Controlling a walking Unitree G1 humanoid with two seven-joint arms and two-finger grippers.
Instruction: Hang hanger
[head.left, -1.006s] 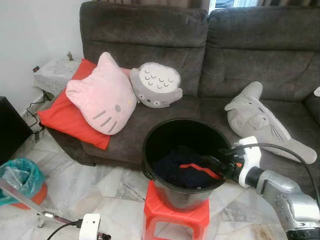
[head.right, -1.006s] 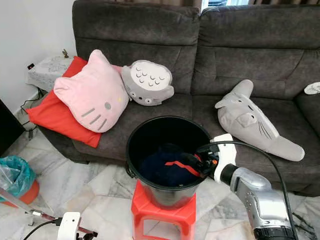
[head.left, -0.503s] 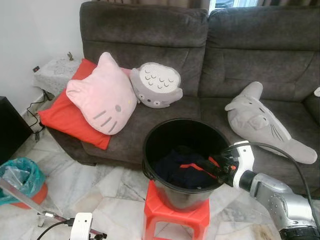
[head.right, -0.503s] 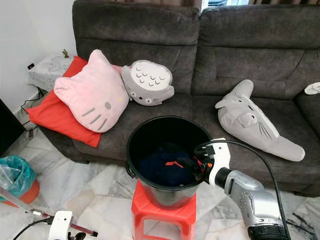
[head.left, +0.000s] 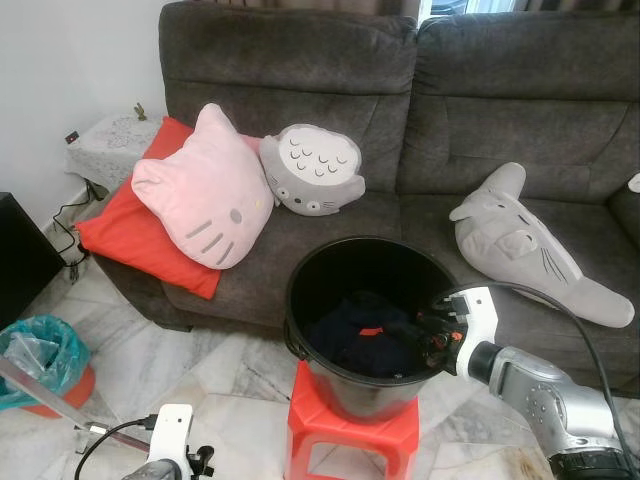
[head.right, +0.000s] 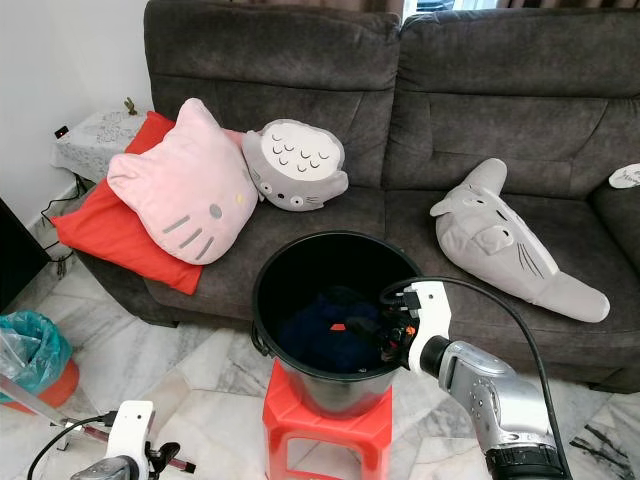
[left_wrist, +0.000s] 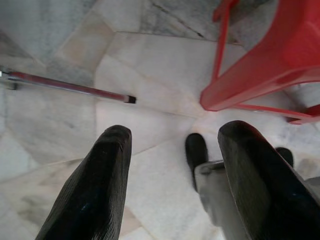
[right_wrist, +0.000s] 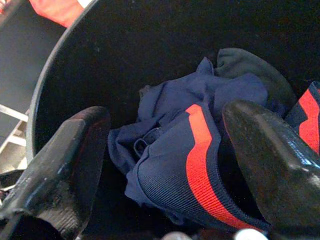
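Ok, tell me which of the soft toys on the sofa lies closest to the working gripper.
The long grey plush lying on the sofa's right seat. It is closest to the right gripper in the black bucket; the pink cat cushion and round grey plush sit farther left.

The robot's right arm (head.left: 540, 395), silver with a white wrist block and a black cable looping over it, reaches forward and toward its left from the lower right. The right gripper (right_wrist: 165, 150) points mostly sideways to the left, tilted a little down, its two black fingers (right_wrist: 65, 160) spread wide apart with nothing pinched between them. The left arm hangs low at the robot's side, and the left gripper (left_wrist: 172, 170) faces down with its fingers parted.
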